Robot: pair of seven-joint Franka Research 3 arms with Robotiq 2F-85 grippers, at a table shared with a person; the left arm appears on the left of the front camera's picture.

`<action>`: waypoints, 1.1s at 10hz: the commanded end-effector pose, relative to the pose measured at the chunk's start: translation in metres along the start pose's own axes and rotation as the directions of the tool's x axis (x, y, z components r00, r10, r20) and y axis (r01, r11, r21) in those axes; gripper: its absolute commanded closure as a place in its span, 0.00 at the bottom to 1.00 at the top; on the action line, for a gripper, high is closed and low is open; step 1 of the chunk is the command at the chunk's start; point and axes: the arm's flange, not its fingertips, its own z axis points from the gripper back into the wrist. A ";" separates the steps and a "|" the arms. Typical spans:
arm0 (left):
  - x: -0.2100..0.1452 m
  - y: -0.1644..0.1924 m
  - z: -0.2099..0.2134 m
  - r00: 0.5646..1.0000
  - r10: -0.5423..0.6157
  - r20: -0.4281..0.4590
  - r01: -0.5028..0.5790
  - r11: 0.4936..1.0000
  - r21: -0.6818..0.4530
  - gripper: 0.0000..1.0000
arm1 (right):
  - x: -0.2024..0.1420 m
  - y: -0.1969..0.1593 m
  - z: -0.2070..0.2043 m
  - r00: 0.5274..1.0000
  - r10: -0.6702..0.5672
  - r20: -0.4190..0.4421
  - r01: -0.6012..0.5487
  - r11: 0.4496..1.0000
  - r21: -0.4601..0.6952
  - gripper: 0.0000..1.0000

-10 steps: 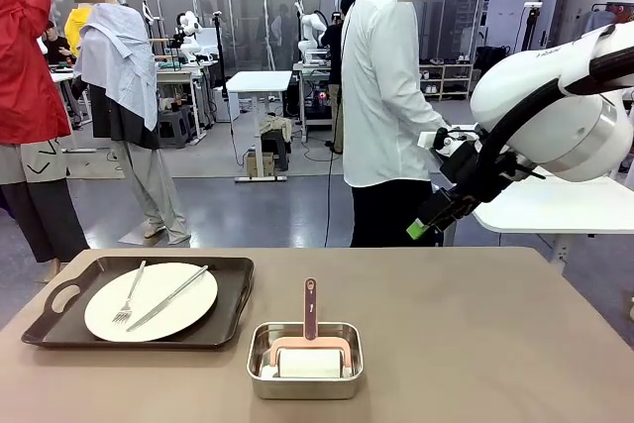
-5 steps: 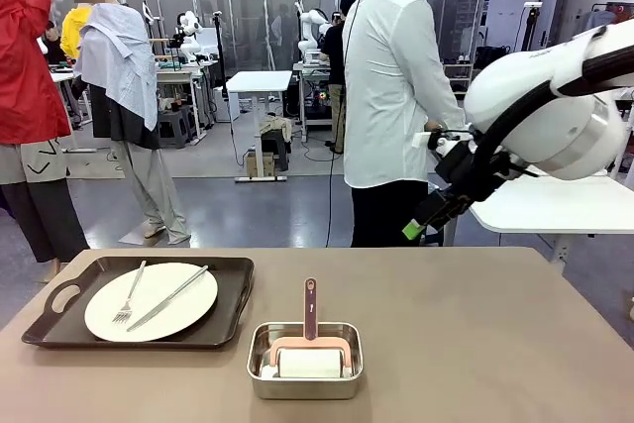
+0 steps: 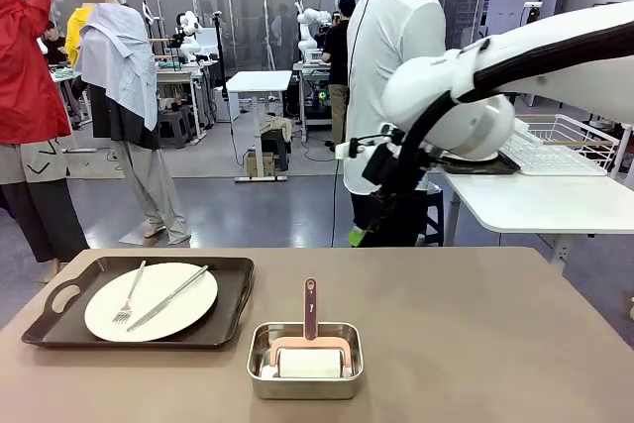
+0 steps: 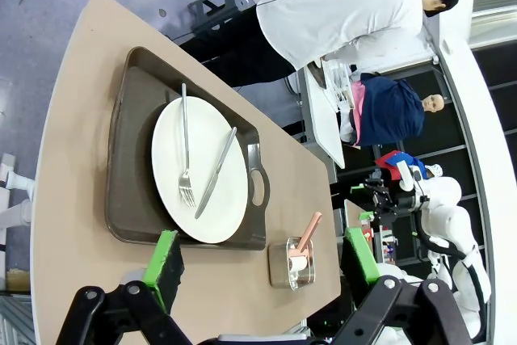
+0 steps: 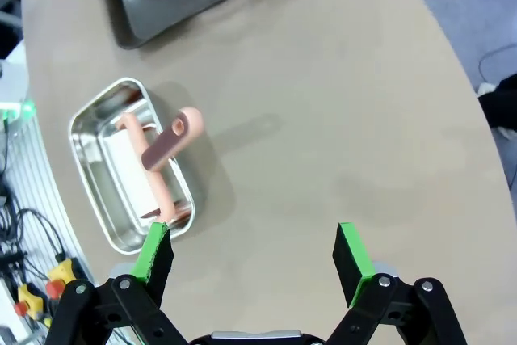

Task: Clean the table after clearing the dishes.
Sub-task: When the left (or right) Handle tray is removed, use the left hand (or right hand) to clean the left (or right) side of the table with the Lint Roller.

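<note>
The desk [image 3: 475, 324] carries the brown tray [image 3: 59, 329] at its left. The white plate [image 3: 186, 316], fork [image 3: 131, 296] and knife [image 3: 168, 297] lie on it, likely to be cleared together. The steel pan [image 3: 304, 386] keeps the pink-handled roller [image 3: 310, 309] handle-up for grabbing. The right arm [image 3: 466, 106] reaches across, its tool [image 5: 253, 248] wide, empty and pointing down. The left tool [image 4: 260, 252] hovers high, likewise wide.

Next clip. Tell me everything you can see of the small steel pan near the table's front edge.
The steel pan is small and rectangular, of shiny metal with rounded corners and a rolled rim. It sits flat on the brown table near the robot's edge, just right of the dark tray and not touching it. Inside it lies a roller with a white roll, a pink frame and a handle pointing up.
</note>
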 end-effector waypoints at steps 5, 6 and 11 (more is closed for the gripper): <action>-0.002 -0.001 0.005 1.000 -0.012 -0.005 0.012 1.000 -0.012 0.00 | 0.092 -0.005 -0.052 0.947 0.221 -0.235 -0.186 0.969 0.164 0.00; -0.002 -0.001 0.005 1.000 -0.012 -0.005 0.012 1.000 -0.012 0.00 | 0.098 -0.002 -0.063 0.932 0.234 -0.278 -0.183 0.963 0.198 0.00; -0.002 -0.001 0.005 1.000 -0.012 -0.005 0.012 1.000 -0.012 0.00 | 0.106 0.008 -0.099 0.889 0.280 -0.363 -0.154 0.929 0.337 0.00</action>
